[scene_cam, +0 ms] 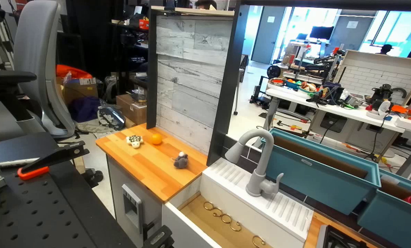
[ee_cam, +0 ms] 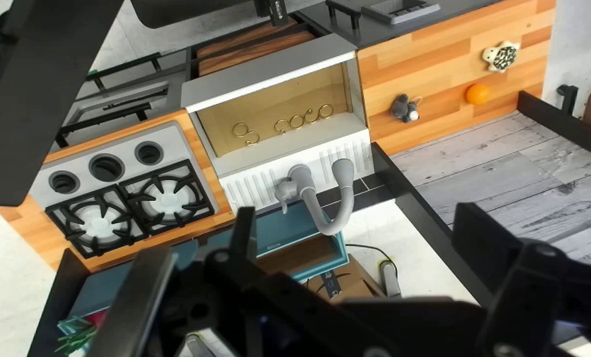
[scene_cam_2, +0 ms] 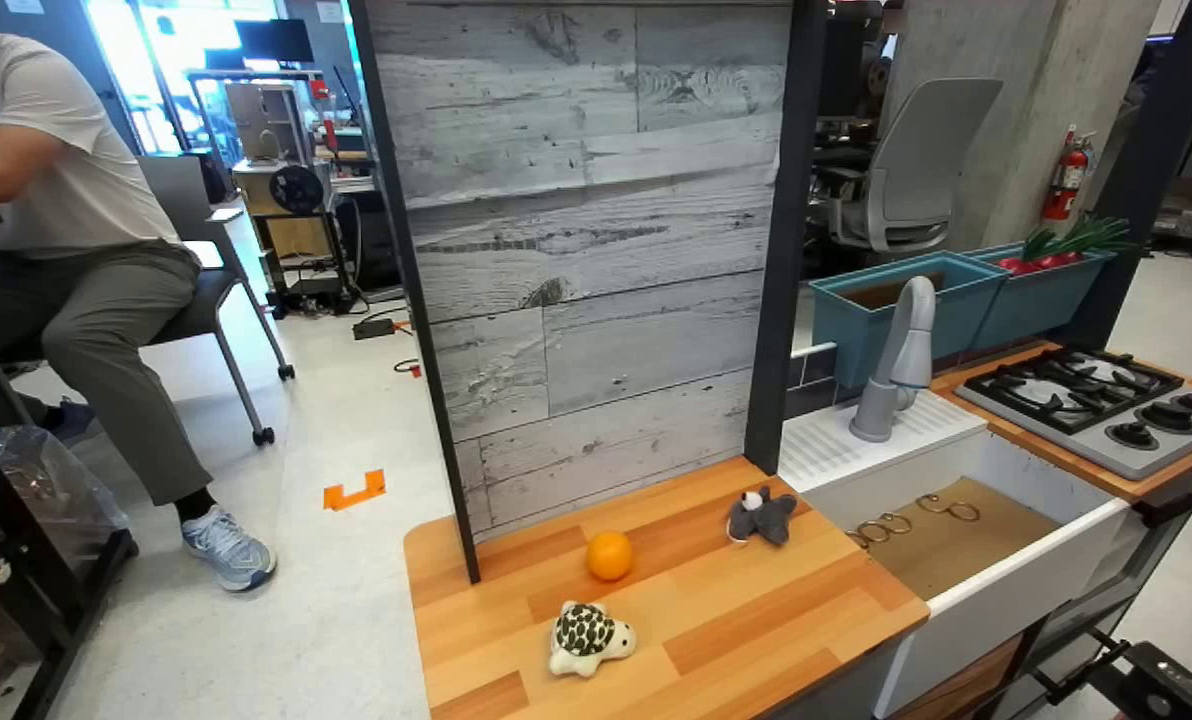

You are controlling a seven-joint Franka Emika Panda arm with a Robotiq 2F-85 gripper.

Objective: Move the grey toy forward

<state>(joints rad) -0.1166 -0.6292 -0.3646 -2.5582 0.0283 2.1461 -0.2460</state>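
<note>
Tool [ee_cam: 355, 216] is spread wide, nothing gripped, well apart from the grey toy [ee_cam: 401, 108] beside the sink [ee_cam: 270, 72]. Guessing we're pre-reach; next it needs to swing over and grab.

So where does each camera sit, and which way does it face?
In an exterior view: set high, looking down across the white rectangular sink to the orange-brown wooden counter; no robot part recognisable.
In an exterior view: raised before that counter, facing the grey wood-plank panel; no robot part recognisable.
Wrist view: just behind the open, black two-fingered pincer, looking down over sink and counter.
Both exterior views share the small lumpy dark-grey toy.
</note>
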